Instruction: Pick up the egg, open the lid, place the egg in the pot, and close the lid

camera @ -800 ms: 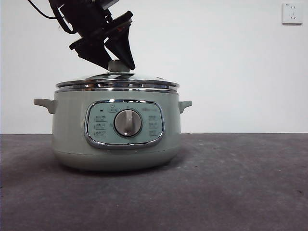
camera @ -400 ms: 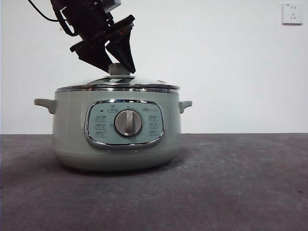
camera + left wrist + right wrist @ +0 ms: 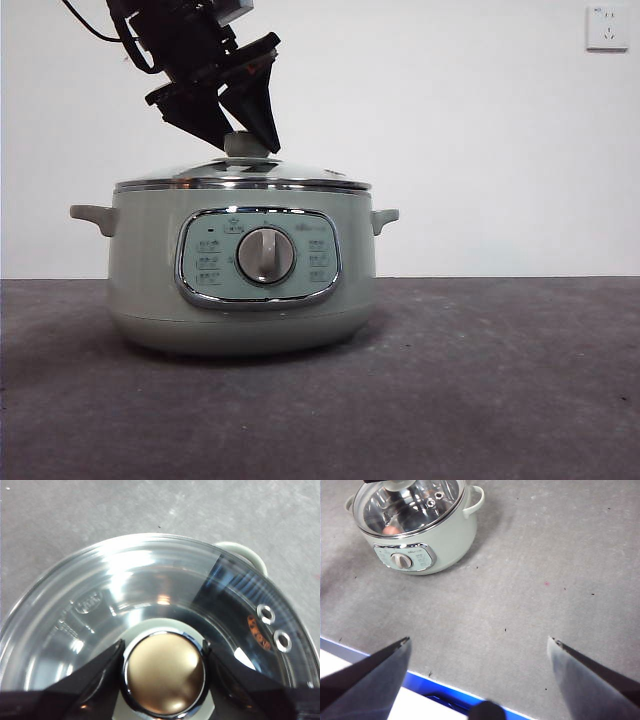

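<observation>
Grey surface (image 3: 530, 580), white wall behind. We log: left pincer (image 3: 164, 667) pinching knob of lid (image 3: 125, 585), lid seated on pot (image 3: 240, 270). Egg (image 3: 391, 529) inside pot, below pincer. Right pincer (image 3: 479, 652) spread, idle. Risk: abrupt release jolts lid askew on rim.

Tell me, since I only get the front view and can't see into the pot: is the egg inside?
Observer: Yes. The right wrist view shows the egg through the lid, inside the pot.
Operator: Which hand is at the knob?
Observer: The left hand; its jaws press the knob from both sides.
Operator: And the other one?
Observer: The right hand waits open, well away from the pot, above the table by its edge.
</observation>
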`<state>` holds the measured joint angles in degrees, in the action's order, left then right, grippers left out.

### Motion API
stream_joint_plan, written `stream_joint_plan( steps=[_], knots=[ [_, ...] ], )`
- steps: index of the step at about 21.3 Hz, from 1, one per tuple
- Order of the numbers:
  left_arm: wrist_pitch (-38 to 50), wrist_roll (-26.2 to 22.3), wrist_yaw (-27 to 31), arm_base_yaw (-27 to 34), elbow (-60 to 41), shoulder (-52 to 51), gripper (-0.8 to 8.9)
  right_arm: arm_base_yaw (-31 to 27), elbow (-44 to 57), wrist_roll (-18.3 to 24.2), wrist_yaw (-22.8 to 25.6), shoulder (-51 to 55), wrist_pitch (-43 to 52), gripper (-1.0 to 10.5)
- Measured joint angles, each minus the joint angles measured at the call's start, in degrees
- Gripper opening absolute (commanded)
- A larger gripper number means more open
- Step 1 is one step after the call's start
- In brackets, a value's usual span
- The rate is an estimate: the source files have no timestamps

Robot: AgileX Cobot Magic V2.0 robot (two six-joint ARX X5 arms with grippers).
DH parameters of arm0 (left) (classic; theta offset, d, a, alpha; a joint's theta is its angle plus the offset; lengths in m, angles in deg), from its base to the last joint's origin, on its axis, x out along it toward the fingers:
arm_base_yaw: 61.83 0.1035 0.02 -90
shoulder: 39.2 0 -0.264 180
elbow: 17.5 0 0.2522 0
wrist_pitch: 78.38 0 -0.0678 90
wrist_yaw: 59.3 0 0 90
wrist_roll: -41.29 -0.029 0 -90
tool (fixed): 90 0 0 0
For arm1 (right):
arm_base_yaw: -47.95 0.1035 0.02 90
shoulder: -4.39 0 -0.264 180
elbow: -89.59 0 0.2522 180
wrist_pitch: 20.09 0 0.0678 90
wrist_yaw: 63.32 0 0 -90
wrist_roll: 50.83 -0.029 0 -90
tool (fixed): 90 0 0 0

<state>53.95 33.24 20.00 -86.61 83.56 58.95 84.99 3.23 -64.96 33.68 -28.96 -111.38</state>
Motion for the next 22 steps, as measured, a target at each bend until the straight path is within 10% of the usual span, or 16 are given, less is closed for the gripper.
stream_joint_plan(
  steps=[8, 12, 22],
  knots=[
    [-0.5, -0.3, -0.9, 0.1, 0.0, 0.2, 0.13, 0.0, 0.0, 0.0, 0.1, 0.0, 0.0, 4.6],
    [-0.5, -0.3, -0.9, 0.1, 0.0, 0.2, 4.22, 0.0, 0.0, 0.0, 0.0, 0.0, 0.0, 4.6],
    [-12.6, -0.9, -1.5, 0.1, 11.0, 0.5, 4.4, 0.0, 0.0, 0.0, 0.0, 0.0, 0.0, 4.6]
  ],
)
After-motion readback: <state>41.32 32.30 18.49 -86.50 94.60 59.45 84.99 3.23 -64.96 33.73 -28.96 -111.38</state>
